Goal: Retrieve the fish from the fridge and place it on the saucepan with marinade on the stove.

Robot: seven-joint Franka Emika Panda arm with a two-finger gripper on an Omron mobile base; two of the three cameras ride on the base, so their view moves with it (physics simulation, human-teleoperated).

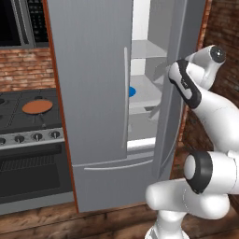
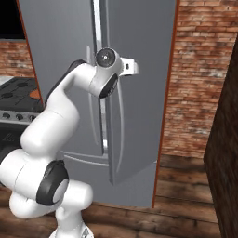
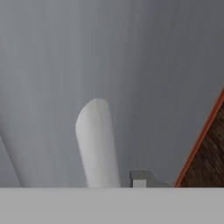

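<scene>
You have the fridge in front of you with its right door swung partly out, so the white interior and grey shelves show through the gap in the left base view. A blue plate peeks from behind the shut left door on the middle shelf; you cannot make out the fish from here. In the right base view the gripper sits at the top of the right door's handle with its jaws open, not gripping that handle. To the left, the saucepan with its reddish-brown marinade rests on the stove.
</scene>
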